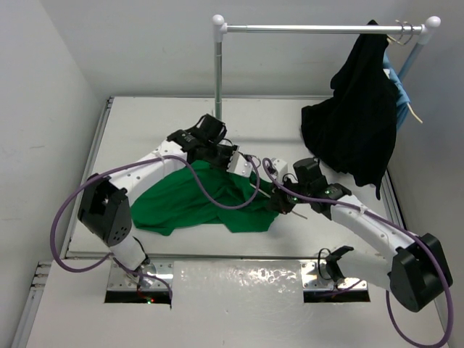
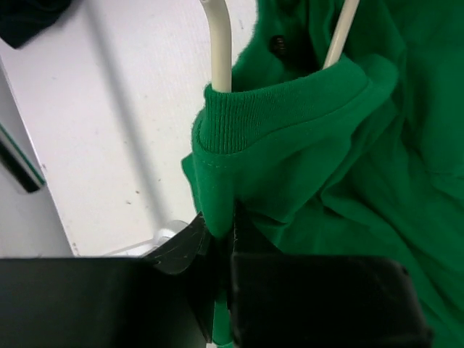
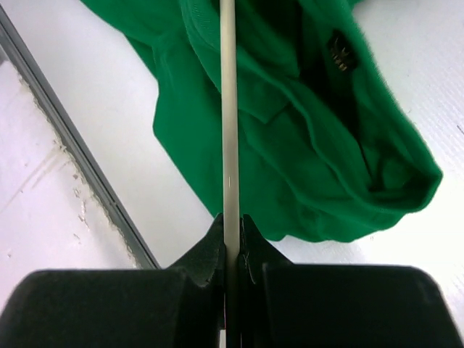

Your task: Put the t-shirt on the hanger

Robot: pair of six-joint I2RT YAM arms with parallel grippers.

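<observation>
The bright green t-shirt lies crumpled on the white table between the two arms. My left gripper is shut on a fold of the shirt just below its ribbed collar; the jaws pinch green cloth. Two cream bars of the hanger come out of the neck opening. My right gripper is shut on one thin cream bar of the hanger, which runs straight up over the shirt. The hanger's hook is hidden.
A black garment and a light-blue garment hang from the metal rail at the back right. The rail's post stands just behind the left gripper. A grey table-edge strip runs left of the right gripper.
</observation>
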